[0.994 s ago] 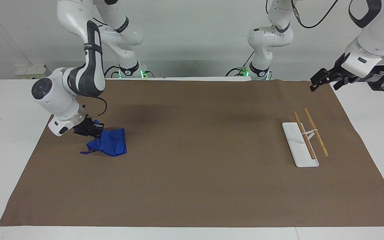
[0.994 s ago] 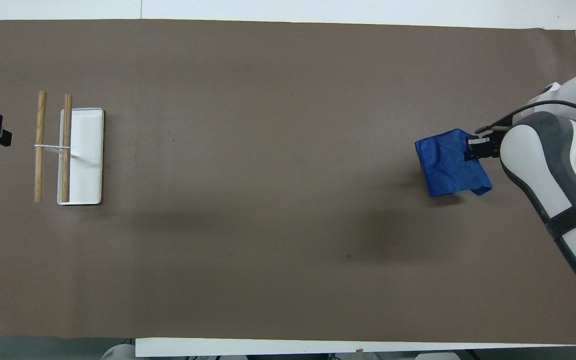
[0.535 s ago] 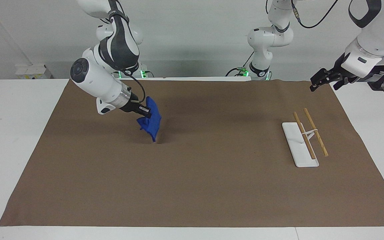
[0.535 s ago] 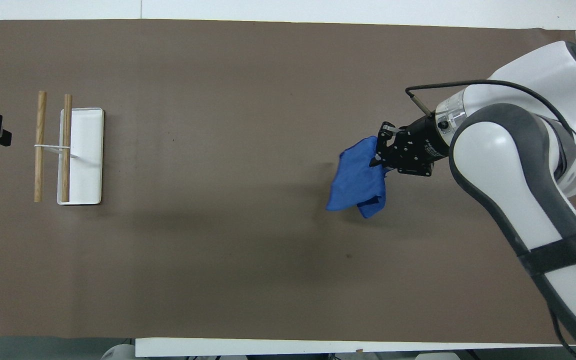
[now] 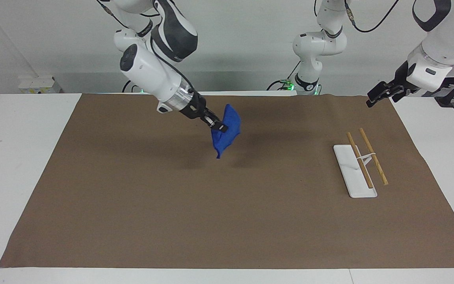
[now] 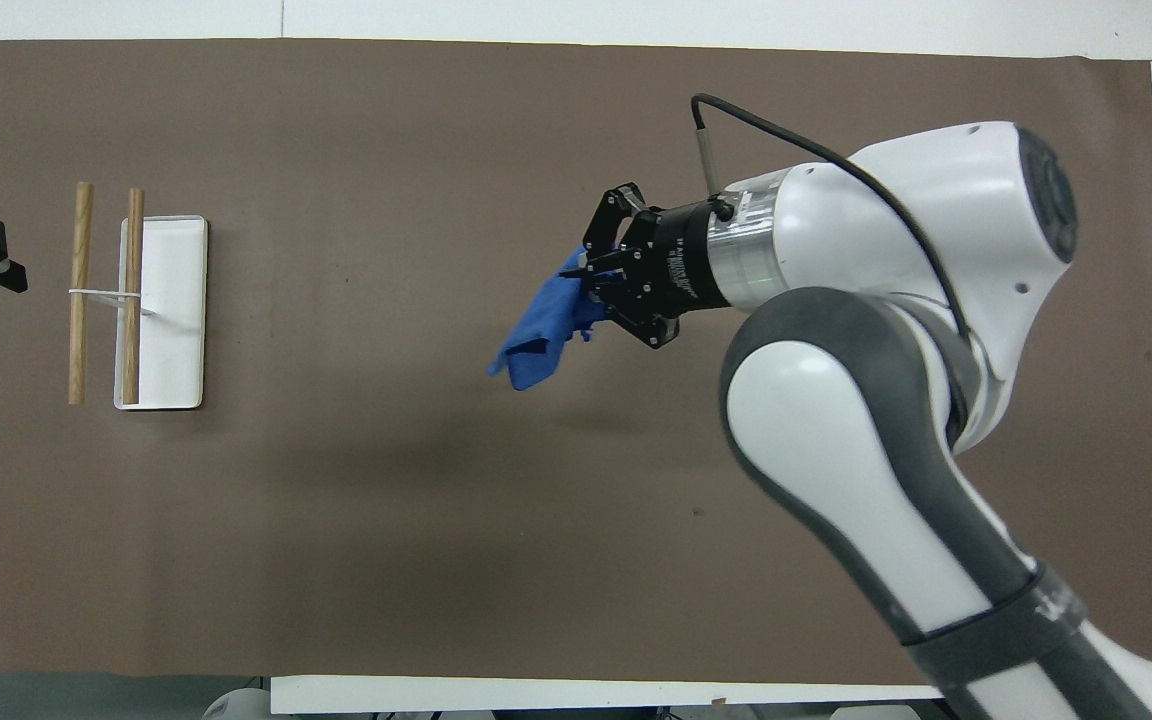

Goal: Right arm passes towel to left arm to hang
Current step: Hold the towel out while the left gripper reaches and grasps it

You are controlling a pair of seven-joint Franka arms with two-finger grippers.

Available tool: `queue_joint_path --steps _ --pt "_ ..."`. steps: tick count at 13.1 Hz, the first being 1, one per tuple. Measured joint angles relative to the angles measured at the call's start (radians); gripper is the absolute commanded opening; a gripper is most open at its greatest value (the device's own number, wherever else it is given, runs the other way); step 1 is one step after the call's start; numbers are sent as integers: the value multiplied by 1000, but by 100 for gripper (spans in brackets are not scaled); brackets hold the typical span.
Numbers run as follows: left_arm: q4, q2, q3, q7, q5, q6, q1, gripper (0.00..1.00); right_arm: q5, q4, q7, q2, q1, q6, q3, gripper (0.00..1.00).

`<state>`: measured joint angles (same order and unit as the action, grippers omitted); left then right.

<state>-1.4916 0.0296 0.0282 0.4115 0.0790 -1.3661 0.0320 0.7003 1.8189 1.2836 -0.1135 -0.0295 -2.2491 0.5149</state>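
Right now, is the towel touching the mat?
No. In the facing view the towel hangs from the right gripper, its lowest corner clear of the brown mat.

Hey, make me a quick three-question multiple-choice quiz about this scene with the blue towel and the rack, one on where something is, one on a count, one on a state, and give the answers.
1. Where is the towel?
A. Lying flat on the mat
B. Hanging in the air from the right gripper, over the middle of the brown mat
C. Draped on the rack

2. How many wooden bars does the rack have?
A. One
B. Two
C. Four

3. What is the left gripper doing?
A. Holding the towel
B. Resting on the rack
C. Waiting with nothing in it, over the mat's corner at the left arm's end

Answers:
1 B, the towel dangles below the right gripper with its shadow on the mat under it.
2 B, two parallel wooden bars sit above the white base.
3 C, nothing is between its fingers, and it is apart from rack and towel.
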Motion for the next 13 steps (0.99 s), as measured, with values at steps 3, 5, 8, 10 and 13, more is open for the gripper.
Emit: queue_joint_path --steps 3,5,8,10,13 --pt "-182 -69 15 455 147 -201 27 100 3 -1 123 -26 15 -131 64 0" --pt "-315 -123 18 769 234 -339 51 100 5 -17 153 -39 13 -133 66 0" --pt "-501 -209 22 1219 259 -561 164 100 6 -25 159 -46 13 -131 66 0" --pt "-591 -257 25 1413 259 -657 246 100 6 -25 159 -46 13 -131 66 0" --pt "-681 -286 27 1593 260 -821 371 100 6 -25 159 -46 13 -129 66 0"
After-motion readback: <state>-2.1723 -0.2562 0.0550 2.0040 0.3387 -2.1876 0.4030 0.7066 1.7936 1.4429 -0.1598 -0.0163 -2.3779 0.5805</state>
